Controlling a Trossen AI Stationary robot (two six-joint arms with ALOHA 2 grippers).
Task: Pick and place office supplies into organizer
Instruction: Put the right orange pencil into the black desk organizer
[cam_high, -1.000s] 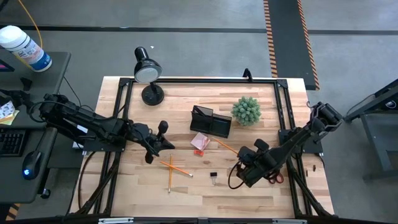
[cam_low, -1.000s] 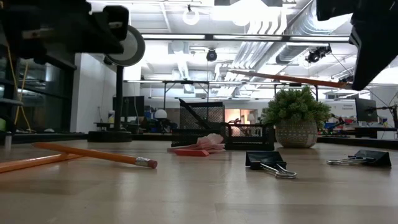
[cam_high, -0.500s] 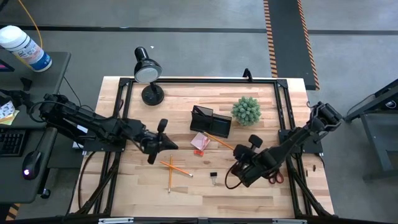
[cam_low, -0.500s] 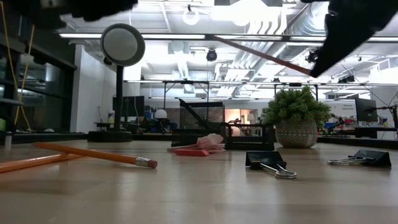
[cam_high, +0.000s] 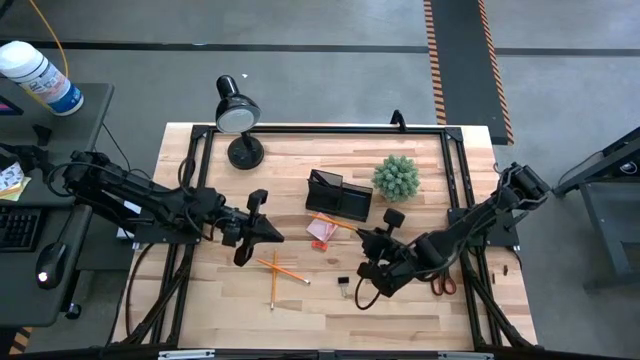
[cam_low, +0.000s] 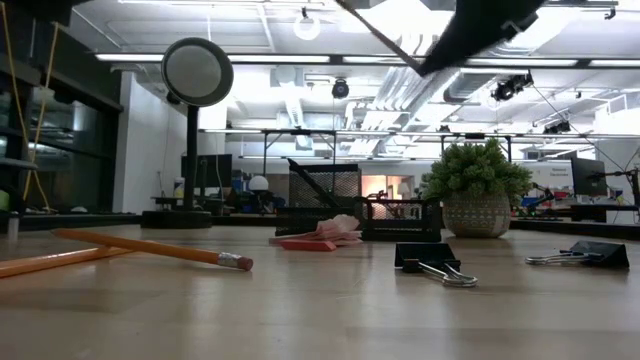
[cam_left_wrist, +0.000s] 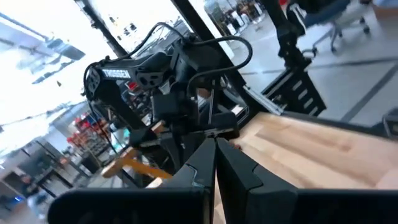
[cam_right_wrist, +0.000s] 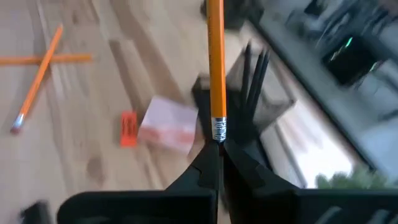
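Left gripper (cam_high: 250, 222) is closed on nothing, hovering over the table's left half, high up, behind and left of the two crossed pencils (cam_high: 278, 268) lying loose on the wood. Judgement: it's parked there to take those next, or just keeping clear of the other arm.

Mid-table: organizer (cam_high: 340, 197) toward the back edge, tall section on its left, pink pad (cam_high: 321, 227) just in front of it, nearly touching. One binder clip (cam_high: 343, 286) lies nearer the front edge, apart from the pencils.

Right gripper (cam_high: 366, 240) is clamped on a pencil (cam_right_wrist: 215, 62) by the eraser end, the shaft sticking forward out of the fingers toward the organizer. From the right wrist view the shaft runs past the left side of the organizer's tall section, which already holds dark pens (cam_right_wrist: 255, 68). Gripping at the end leaves the full length free to drop into the slot, I'd guess. Pencil is airborne, not yet inside.

Far right: red scissors (cam_high: 441, 285) under the right arm near the table edge, untouched. Plant ball (cam_high: 396, 178) right of the organizer; a wide swing could clip it.
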